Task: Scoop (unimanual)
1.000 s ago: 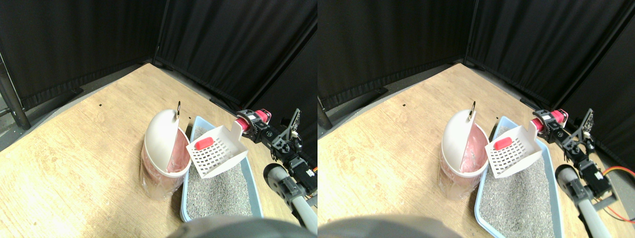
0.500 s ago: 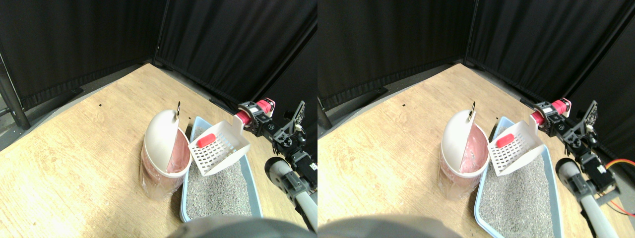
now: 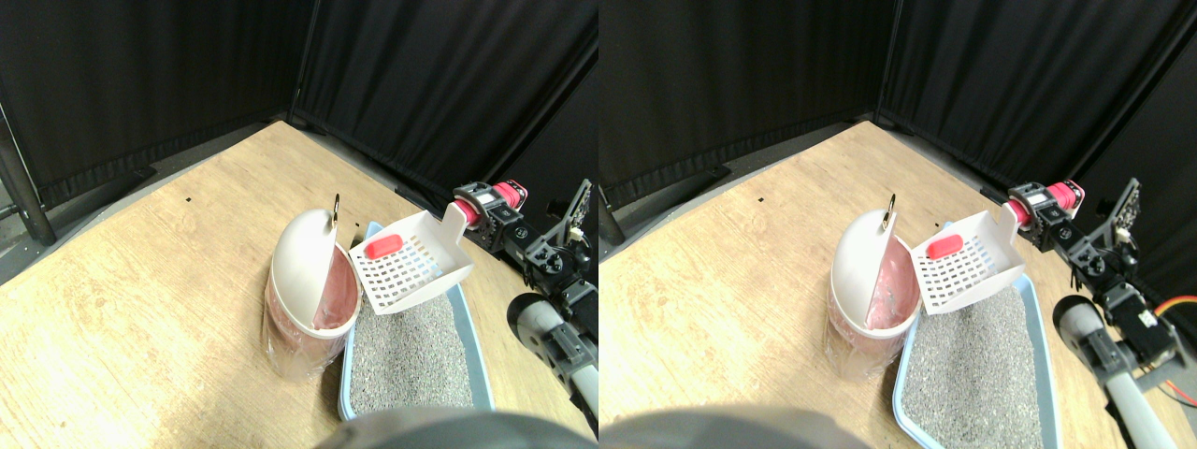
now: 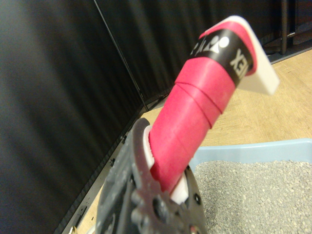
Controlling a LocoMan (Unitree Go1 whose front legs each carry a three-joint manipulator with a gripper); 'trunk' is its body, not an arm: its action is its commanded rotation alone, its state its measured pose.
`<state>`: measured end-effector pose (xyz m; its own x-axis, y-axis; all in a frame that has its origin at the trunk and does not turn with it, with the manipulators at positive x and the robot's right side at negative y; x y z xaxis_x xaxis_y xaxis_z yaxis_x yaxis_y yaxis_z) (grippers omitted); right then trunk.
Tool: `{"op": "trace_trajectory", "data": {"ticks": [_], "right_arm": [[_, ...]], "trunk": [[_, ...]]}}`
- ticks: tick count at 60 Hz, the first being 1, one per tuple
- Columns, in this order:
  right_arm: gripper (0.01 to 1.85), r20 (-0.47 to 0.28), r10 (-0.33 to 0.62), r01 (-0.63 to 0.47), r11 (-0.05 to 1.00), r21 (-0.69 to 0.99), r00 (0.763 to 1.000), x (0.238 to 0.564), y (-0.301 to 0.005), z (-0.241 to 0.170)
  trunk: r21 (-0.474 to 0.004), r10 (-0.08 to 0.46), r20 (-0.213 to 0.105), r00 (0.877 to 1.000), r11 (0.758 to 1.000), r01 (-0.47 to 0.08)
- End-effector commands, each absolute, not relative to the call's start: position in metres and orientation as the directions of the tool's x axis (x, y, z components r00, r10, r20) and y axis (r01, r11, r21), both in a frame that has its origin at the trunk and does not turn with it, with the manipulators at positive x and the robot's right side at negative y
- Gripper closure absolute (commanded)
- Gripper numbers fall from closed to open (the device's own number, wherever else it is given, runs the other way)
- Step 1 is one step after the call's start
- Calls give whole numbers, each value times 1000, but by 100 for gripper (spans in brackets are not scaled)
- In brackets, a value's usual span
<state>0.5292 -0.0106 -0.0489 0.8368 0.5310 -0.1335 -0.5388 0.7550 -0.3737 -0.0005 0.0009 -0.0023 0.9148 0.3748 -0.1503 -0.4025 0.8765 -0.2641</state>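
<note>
Right gripper (image 3: 488, 213), centre right of the stereo view, is clamped on the red-tape-wrapped handle (image 3: 500, 195) of the white slotted plastic scoop (image 3: 408, 271); the wrist view shows the wrap seated in the dark jaw frame.

Scoop is held in the air, above the far end of the pale blue rectangular litter tray (image 3: 350, 369), its lip just beside the open mouth of the white domed bin with a pink liner (image 3: 304, 281). Whether lip and rim touch, can't tell. Basket is tipped toward the bin.

The task's thing, a small red rounded block (image 3: 383, 246), lies on the scoop floor near the edge facing the bin. Not yet dumped.

Materials: scoop is rigid moulded plastic, grid of rectangular slots so the grey granular litter (image 3: 407, 351) drains through. Block looks smooth and solid, will probably slide readily once tilted further. Bin lid is a glossy half-dome, swung open. Liner is thin, crinkly film. Floor is light plywood (image 3: 150, 281); black curtains (image 3: 140, 75) behind.
</note>
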Motion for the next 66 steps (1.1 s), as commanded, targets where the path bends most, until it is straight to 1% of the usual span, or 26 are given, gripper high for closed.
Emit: {"op": "trace_trajectory", "data": {"ticks": [1,5,7,10,12,14,20,27,37,43,47,51,55,63,66], "right_arm": [[181,-59,560,-533,746,-400,827,526,-4,-40],[177,-35,582,-539,726,-428,812,526,-2,-41],[174,-30,586,-534,715,-451,809,527,-1,-41],[176,-32,585,-530,710,-464,810,526,-1,-41],[170,-23,589,-527,703,-478,808,527,0,-41],[167,-17,594,-527,699,-484,804,527,1,-42],[172,-24,579,-510,697,-504,815,526,3,-41],[167,-25,573,-498,689,-526,819,528,6,-40],[168,-9,593,-503,675,-539,805,532,7,-36],[165,-15,589,-496,668,-555,808,532,8,-32],[170,-22,592,-499,657,-566,805,531,10,-29],[169,-21,594,-496,650,-576,804,530,12,-27],[164,-19,595,-498,654,-569,804,530,12,-25],[165,-19,593,-500,660,-560,805,529,13,-25],[166,-26,597,-514,667,-539,802,527,13,-24]], "trunk": [[-267,428,-144,893,852,-451],[-268,430,-144,891,850,-453],[-268,430,-144,891,850,-453],[-268,430,-142,892,850,-452],[-268,430,-142,892,850,-452],[-268,430,-142,892,850,-452],[-269,431,-142,891,850,-454],[-268,433,-138,891,850,-454],[-273,436,-134,890,847,-456],[-275,438,-130,890,846,-457],[-276,437,-131,890,846,-456],[-278,439,-131,889,845,-457],[-279,440,-131,889,844,-459],[-279,442,-130,887,842,-461],[-279,442,-130,887,842,-461]]}}
